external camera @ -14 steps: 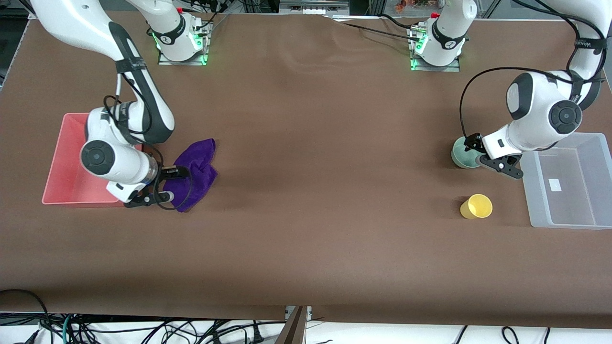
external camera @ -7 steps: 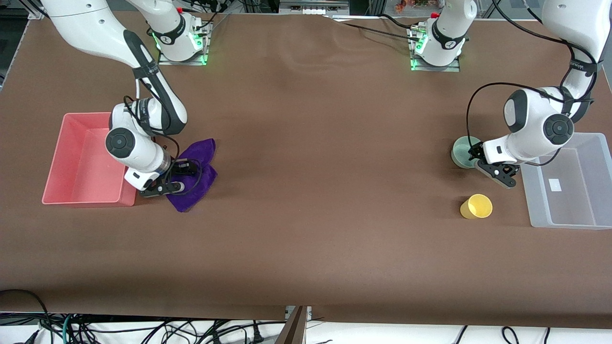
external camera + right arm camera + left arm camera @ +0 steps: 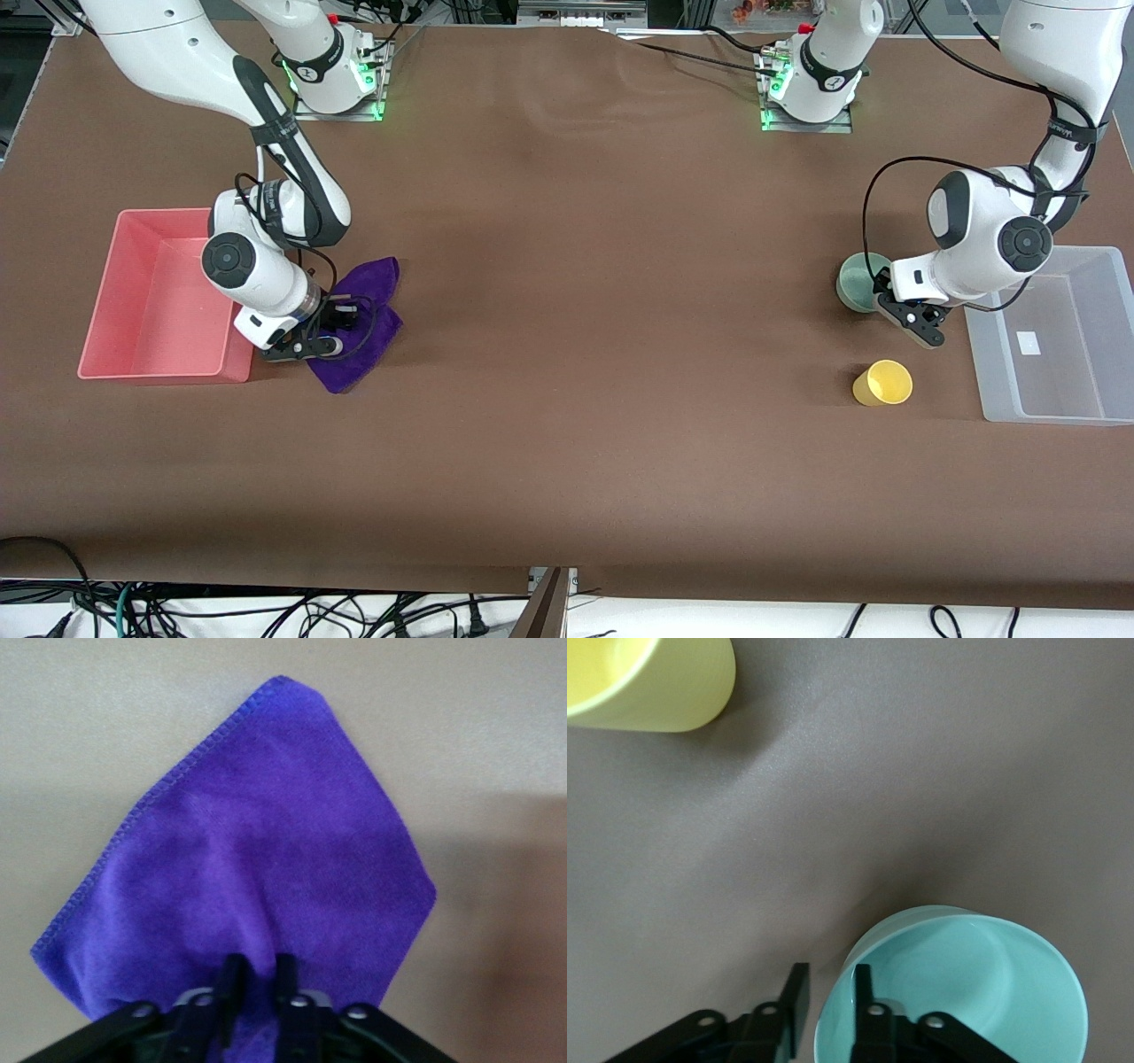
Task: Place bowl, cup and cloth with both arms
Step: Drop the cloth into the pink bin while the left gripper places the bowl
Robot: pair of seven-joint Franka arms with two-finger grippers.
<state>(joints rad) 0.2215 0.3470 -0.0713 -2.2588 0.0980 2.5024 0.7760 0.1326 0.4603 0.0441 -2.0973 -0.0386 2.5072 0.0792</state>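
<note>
The pale mint-green bowl (image 3: pixel 855 282) stands near the left arm's end of the table and shows in the left wrist view (image 3: pixel 966 983). My left gripper (image 3: pixel 886 303) (image 3: pixel 830 979) straddles its rim with one finger inside and one outside, closed to a narrow gap. The yellow cup (image 3: pixel 882 383) (image 3: pixel 647 682) stands apart, nearer to the front camera than the bowl. The purple cloth (image 3: pixel 368 301) (image 3: pixel 257 859) lies rumpled near the right arm's end. My right gripper (image 3: pixel 341 323) (image 3: pixel 258 970) is low on the cloth and pinches a fold of it.
A pink tray (image 3: pixel 99 297) sits beside the cloth at the right arm's end. A clear plastic bin (image 3: pixel 1072 372) sits beside the bowl and cup at the left arm's end. Brown table covering spans the middle.
Both grippers narrowed. The right arm came down onto the cloth. The left gripper shifted onto the bowl's rim. The bowl, cup and cloth stayed in place.
</note>
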